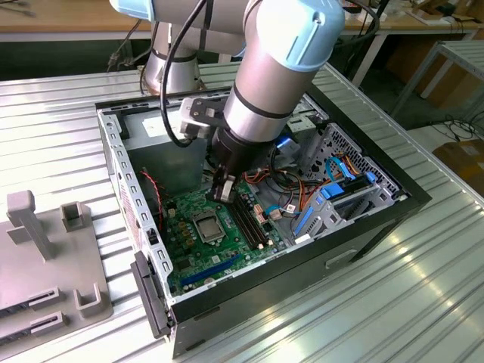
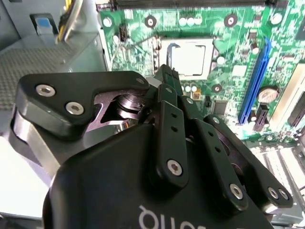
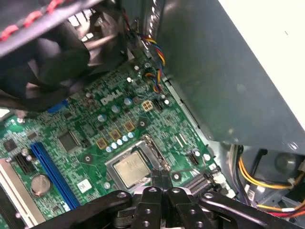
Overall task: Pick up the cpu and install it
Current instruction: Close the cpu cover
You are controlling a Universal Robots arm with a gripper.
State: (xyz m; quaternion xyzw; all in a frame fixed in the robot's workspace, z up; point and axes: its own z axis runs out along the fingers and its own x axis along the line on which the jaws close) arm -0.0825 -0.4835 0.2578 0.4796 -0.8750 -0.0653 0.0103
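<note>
hand: black hand (image 2: 167, 78), linkage arms in the foreground, fingers pressed together, tips pointing toward 12 o'clock
cpu: silver-grey square cpu (image 2: 191, 59) seated in its socket, just beyond the fingertips at 1 o'clock
board: green board (image 2: 238, 52) under the cpu
slot: blue slot (image 2: 252, 86) at 3 o'clock of the cpu

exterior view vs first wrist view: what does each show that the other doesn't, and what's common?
Exterior view: the whole open computer case on a slatted metal table, a grey fixture at the exterior view's left, and the arm reaching into the case.

First wrist view: a black fan and coloured wires.

Both: the green board with the cpu seated in its socket, and the gripper just beside it.
</note>
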